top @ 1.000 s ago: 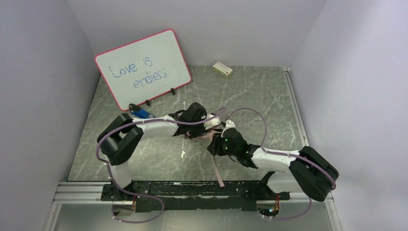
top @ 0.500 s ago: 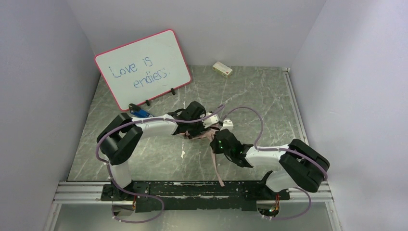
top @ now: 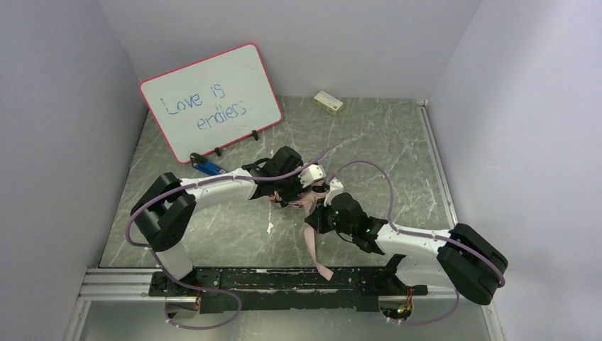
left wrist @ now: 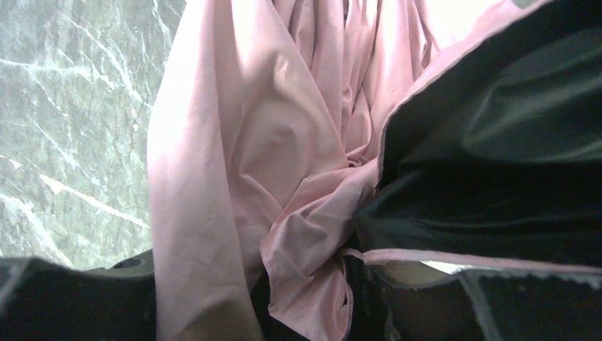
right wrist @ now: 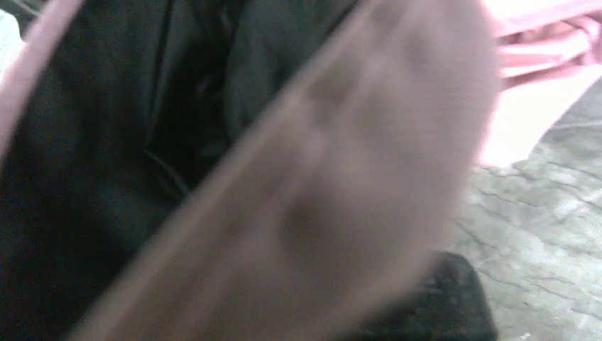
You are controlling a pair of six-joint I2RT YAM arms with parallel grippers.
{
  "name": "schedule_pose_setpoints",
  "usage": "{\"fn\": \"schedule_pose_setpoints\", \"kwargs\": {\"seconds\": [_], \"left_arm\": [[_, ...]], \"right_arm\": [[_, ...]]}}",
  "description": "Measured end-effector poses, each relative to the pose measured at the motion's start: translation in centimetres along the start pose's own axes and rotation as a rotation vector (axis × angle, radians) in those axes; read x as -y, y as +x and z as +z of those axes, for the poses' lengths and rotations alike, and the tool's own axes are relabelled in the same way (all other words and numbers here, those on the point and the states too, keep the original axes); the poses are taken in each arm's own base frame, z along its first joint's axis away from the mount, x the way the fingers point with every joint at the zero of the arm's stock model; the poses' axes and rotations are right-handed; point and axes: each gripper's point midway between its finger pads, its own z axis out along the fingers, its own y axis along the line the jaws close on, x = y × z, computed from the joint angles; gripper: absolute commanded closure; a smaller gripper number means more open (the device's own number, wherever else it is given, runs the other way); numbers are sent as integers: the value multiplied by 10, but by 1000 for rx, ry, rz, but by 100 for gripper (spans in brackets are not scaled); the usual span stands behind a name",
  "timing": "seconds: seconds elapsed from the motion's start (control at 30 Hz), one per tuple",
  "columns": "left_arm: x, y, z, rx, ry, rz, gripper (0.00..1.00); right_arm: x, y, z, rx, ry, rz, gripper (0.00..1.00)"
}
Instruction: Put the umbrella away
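Observation:
The umbrella (top: 301, 202) lies collapsed and bunched at the table's middle, mostly hidden under both wrists. My left gripper (top: 301, 190) is closed around a fold of its pale pink canopy (left wrist: 234, 142), with the black inner side (left wrist: 497, 142) to the right; in the left wrist view the gripper (left wrist: 305, 305) has fabric bunched between dark fingers. My right gripper (top: 319, 214) presses against the umbrella from the near side. The pink strap (top: 313, 249) trails toward the front rail. In the right wrist view the strap (right wrist: 319, 213) crosses the lens, blurred, hiding the jaws, beside black fabric (right wrist: 106, 142).
A pink-framed whiteboard (top: 213, 99) stands at the back left with a blue object (top: 208, 166) at its foot. A small white box (top: 328, 101) lies at the back wall. A small white scrap (top: 270, 227) lies on the marble table (top: 397, 149). Walls enclose three sides.
The right arm swung back out to the right, its wrist staying at the umbrella. The left arm's elbow moved left. The strap's upper end shifted slightly left.

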Motion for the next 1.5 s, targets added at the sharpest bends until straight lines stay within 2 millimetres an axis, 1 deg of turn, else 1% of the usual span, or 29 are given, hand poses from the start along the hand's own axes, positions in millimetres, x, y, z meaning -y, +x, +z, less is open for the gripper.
{"fn": "schedule_pose_setpoints", "kwargs": {"seconds": [0.17, 0.33, 0.43, 0.57, 0.8, 1.0, 1.13, 1.2, 1.3, 1.33, 1.4, 1.43, 1.5], "left_arm": [[4, 0, -9, -5, 21, -14, 95], [9, 8, -12, -38, 39, -38, 95], [12, 9, -12, -41, 49, -52, 95], [14, 9, -12, -41, 55, -74, 95], [18, 16, -9, -50, 57, -117, 95], [21, 23, -1, -59, 54, -139, 95], [21, 30, 7, -76, 47, -150, 95], [22, 32, 10, -80, 40, -154, 95], [21, 33, 12, -83, 33, -156, 95], [16, 33, 13, -81, 2, -151, 95], [-3, 32, 16, -70, -76, -155, 95], [-12, 33, 17, -69, -112, -160, 95], [-25, 35, 17, -71, -161, -165, 95]], "right_arm": [[-20, 5, -3, -27, -131, -6, 100], [-24, 17, -10, -34, -193, 16, 100], [-25, 21, -13, -28, -213, 44, 100], [-21, 27, -14, -37, -205, 75, 100], [-7, 39, -13, -75, -130, 111, 100], [2, 46, -9, -107, -75, 136, 100], [4, 46, -8, -114, -59, 144, 100], [5, 46, -8, -115, -50, 146, 94], [5, 46, -9, -117, -43, 153, 82], [3, 50, -10, -134, -52, 161, 77], [-5, 57, -15, -171, -85, 163, 71], [-8, 59, -17, -184, -98, 165, 69], [-12, 60, -19, -200, -114, 165, 69]]}}
